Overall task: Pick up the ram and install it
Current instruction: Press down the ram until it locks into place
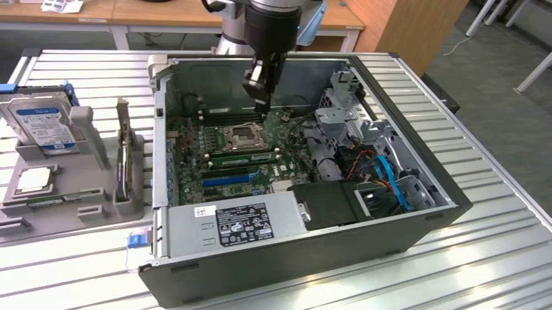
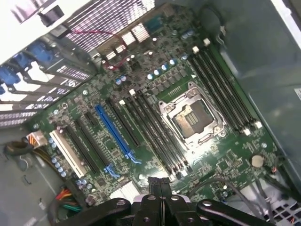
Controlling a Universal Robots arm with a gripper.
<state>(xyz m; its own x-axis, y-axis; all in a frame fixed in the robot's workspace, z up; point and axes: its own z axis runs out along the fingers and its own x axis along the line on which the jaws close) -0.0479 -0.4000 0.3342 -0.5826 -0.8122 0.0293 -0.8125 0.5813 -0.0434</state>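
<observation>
One black two-fingered gripper (image 1: 258, 97) hangs inside one open black metal computer case (image 1: 414, 219). It sits above the bank of dark memory slots on the near side of the single silver square processor socket (image 1: 242, 134). In the wrist view the gripper (image 2: 160, 182) has its jaws pressed together with nothing between them. Two banks of long dark memory slots flank the socket (image 2: 192, 114), one on each side. I count four in each, though the rows blur together. The ram (image 1: 245, 155), one long narrow green circuit-board stick, lies just on the near side of the socket. It appears to stand on edge in a slot, its long axis parallel to the slots and running toward the exterior view's left and right. Its label and chips are too small to make out, and the wrist view does not show which slot it fills. One long blue expansion slot (image 2: 115, 134) lies beyond that bank from the socket. One grey boxy power supply with a black label (image 1: 237, 223) hides the board's near edge. Well off to the exterior view's left of the socket, outside the case, one grey tray (image 1: 17, 226) holds one silver hard drive with a blue label (image 1: 43, 126) and one thin upright expansion card (image 1: 128, 158). The tray is cut off at the picture's edge.
</observation>
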